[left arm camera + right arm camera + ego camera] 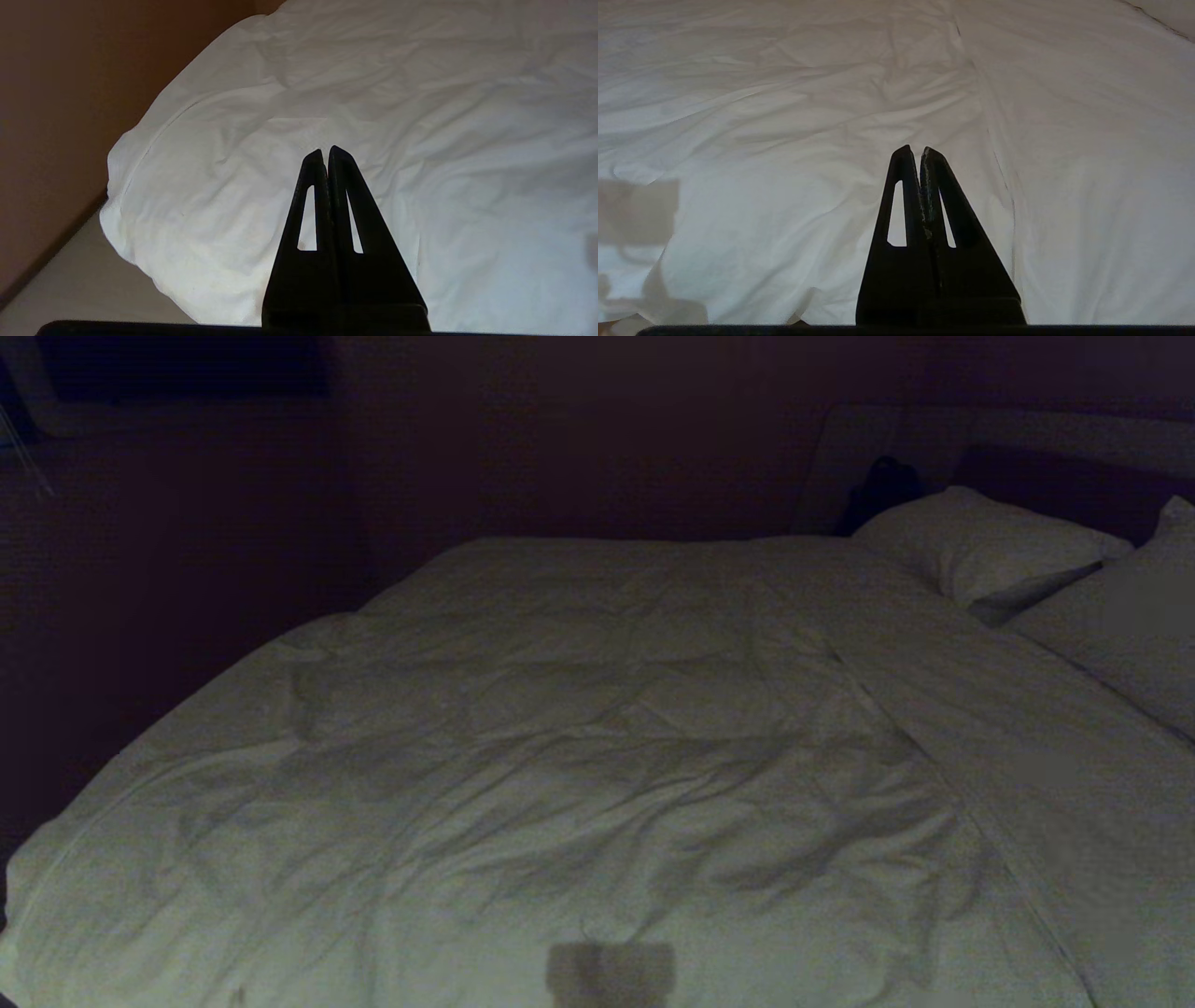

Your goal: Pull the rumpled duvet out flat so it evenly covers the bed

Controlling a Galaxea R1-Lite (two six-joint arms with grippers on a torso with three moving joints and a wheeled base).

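White cloth: the duvet (560,756) fills most of the head view, spread from the lower left of the frame up toward the centre top, creased and puffy all over.
Bed: the bed (1074,784) shows as a flatter band down the right of the head view, with pillows (980,546) at the upper right.
Duvet edge: a seam line runs from the centre toward the lower right of the head view; right of it the surface looks uncovered, so I judge the cover sits too far to the frame's left.
Corner: in my left wrist view a rounded duvet corner (126,219) hangs at the left of the frame over the pale floor (70,289).
Left gripper: my left gripper (325,151) is closed with nothing between its fingers, poised above the cloth.
Right gripper: my right gripper (914,150) is also closed and empty, over the creases.
Doing it well: I should open up, pinch a thick fold near an edge, and pull low and steadily, so the cover slides instead of bunching.
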